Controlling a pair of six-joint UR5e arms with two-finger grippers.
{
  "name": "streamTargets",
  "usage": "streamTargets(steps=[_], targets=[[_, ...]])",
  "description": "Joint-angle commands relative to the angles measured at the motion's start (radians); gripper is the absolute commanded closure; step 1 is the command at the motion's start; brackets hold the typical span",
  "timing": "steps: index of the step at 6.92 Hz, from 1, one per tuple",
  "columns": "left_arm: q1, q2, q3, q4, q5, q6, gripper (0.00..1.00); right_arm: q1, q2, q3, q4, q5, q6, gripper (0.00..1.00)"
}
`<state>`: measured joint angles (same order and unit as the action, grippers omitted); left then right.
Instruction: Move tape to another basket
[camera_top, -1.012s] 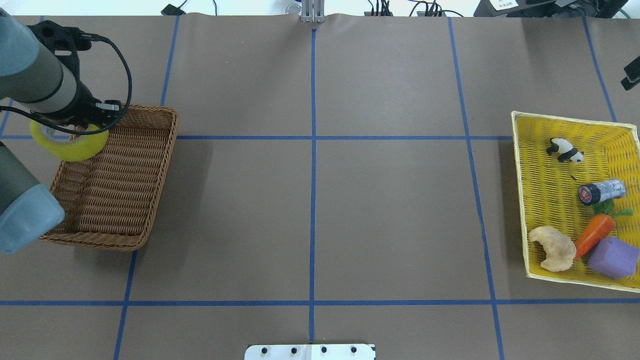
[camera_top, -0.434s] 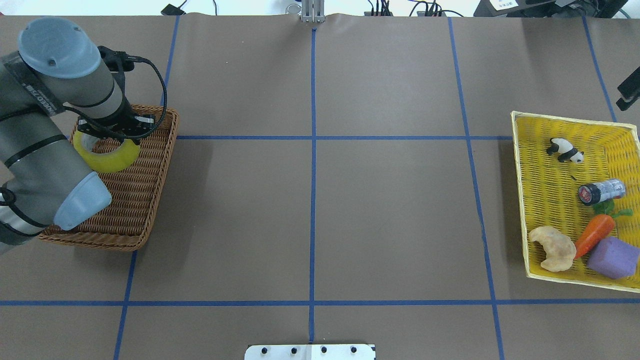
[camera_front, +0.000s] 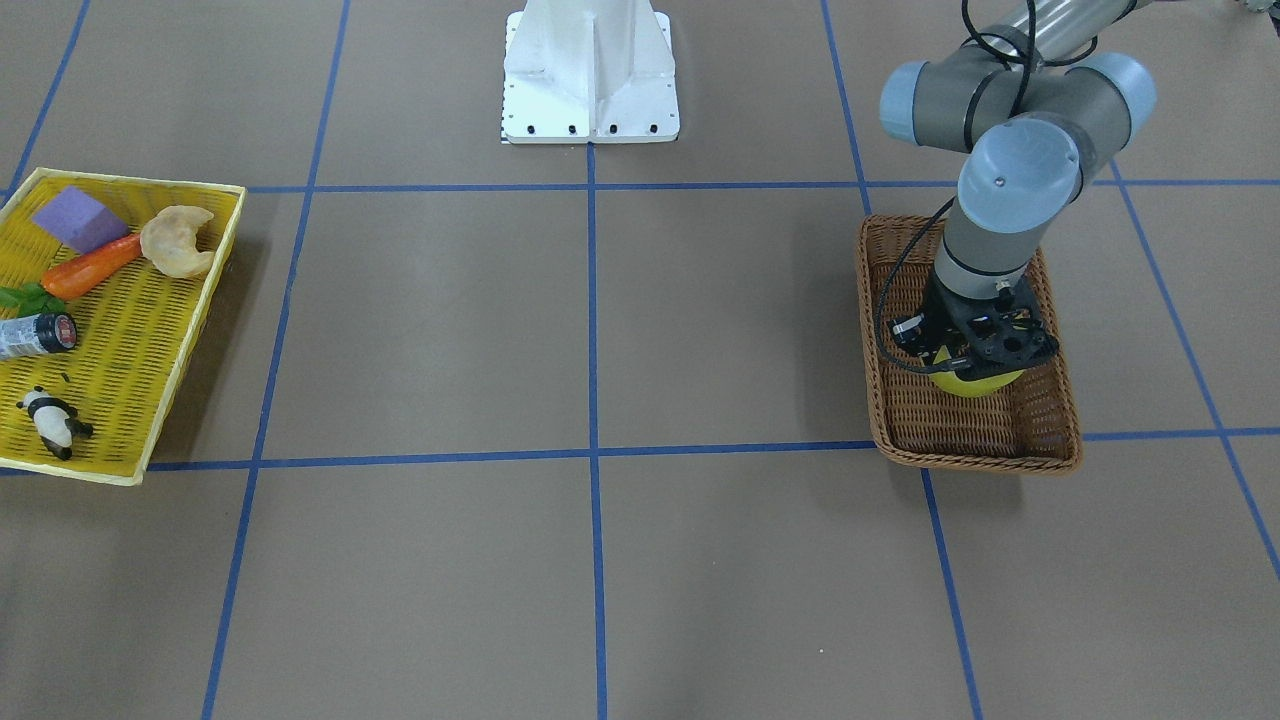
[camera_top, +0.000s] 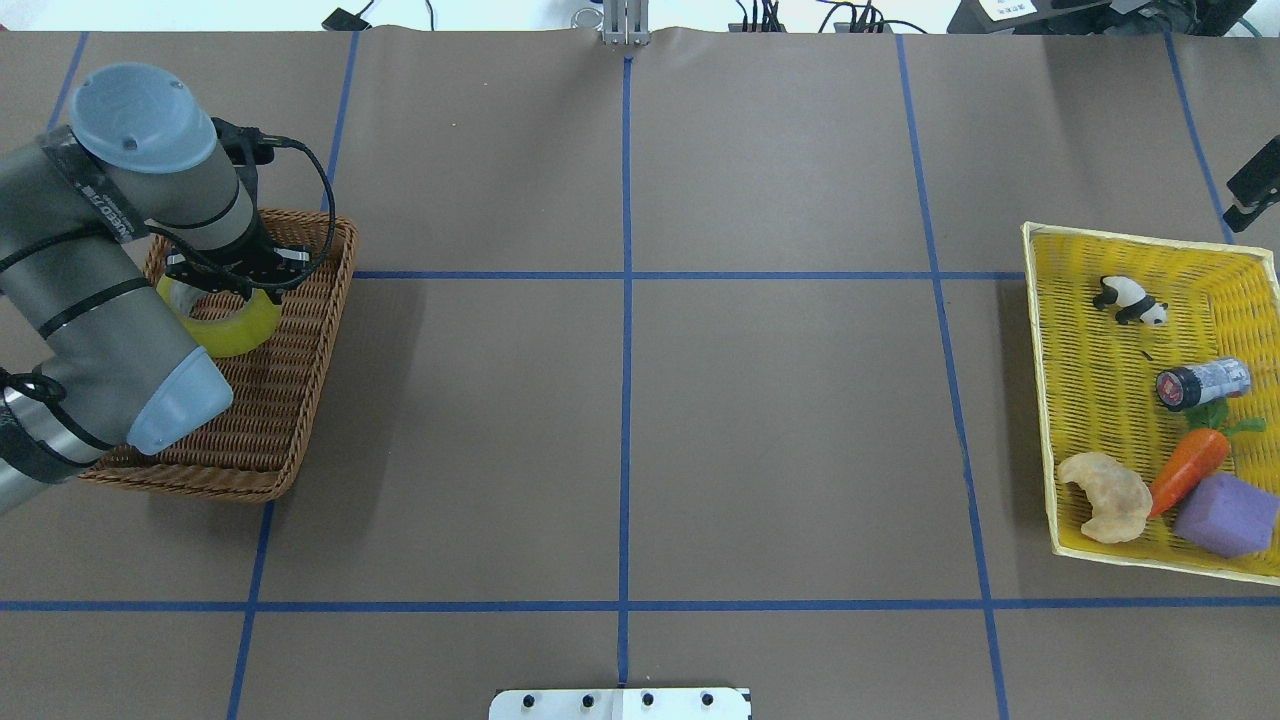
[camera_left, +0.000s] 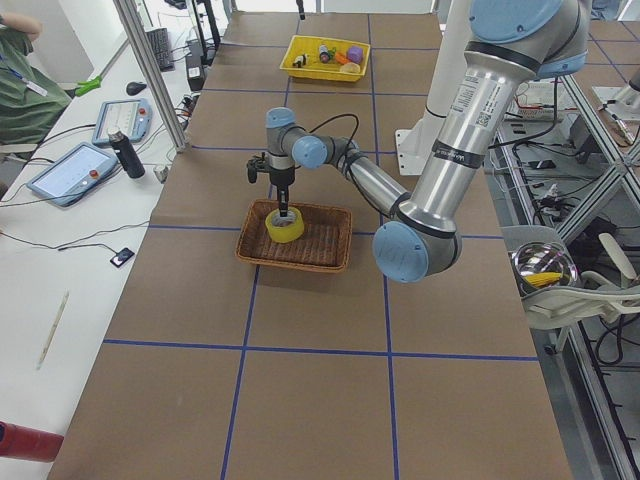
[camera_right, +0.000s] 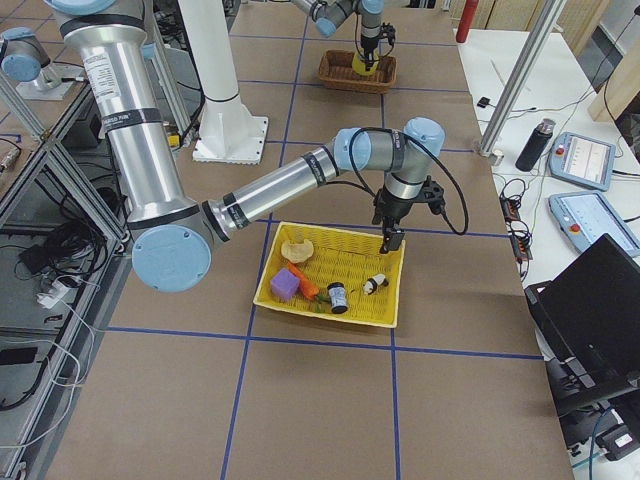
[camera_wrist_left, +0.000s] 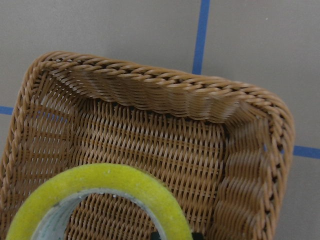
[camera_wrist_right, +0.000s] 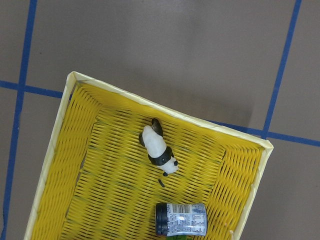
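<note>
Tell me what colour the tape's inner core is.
Pale grey-white, inside the yellow tape; clearest in the left wrist view.

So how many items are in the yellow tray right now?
5: a panda figure farthest from the robot, a small bottle in the middle, then carrot, croissant and purple block nearest it. None seem hidden.
</note>
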<state>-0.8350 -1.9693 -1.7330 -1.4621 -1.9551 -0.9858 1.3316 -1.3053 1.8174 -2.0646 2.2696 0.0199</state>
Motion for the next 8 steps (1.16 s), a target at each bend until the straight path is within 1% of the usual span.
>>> streamTargets(steps=[1,2,3,5,6,7,8], targets=[[0.008,0.01,0.003,-0.001,-0.002,-0.001,0.75,0.0,0.0,-0.001,-0.002,0.005,0.0,0.0],[0.036,0.013,0.003,0.0,0.004,0.001,0.15,0.0,0.001,0.0,-0.002,0.005,0.0,0.0],[0.042,0.039,-0.023,-0.001,0.005,-0.004,0.02,-0.002,0.001,0.0,-0.002,0.005,0.0,0.0],[0.04,0.064,-0.094,0.012,0.01,0.007,0.02,0.0,0.001,-0.001,-0.008,0.017,0.002,0.0],[0.031,0.087,-0.159,0.041,0.01,0.01,0.02,0.003,0.0,-0.003,-0.034,0.048,0.002,0.0],[-0.025,0.096,-0.228,0.13,0.01,0.123,0.02,0.009,-0.008,-0.003,-0.054,0.074,0.002,0.0],[-0.124,0.101,-0.272,0.226,0.007,0.341,0.02,0.036,-0.017,-0.003,-0.046,0.097,0.008,0.0]])
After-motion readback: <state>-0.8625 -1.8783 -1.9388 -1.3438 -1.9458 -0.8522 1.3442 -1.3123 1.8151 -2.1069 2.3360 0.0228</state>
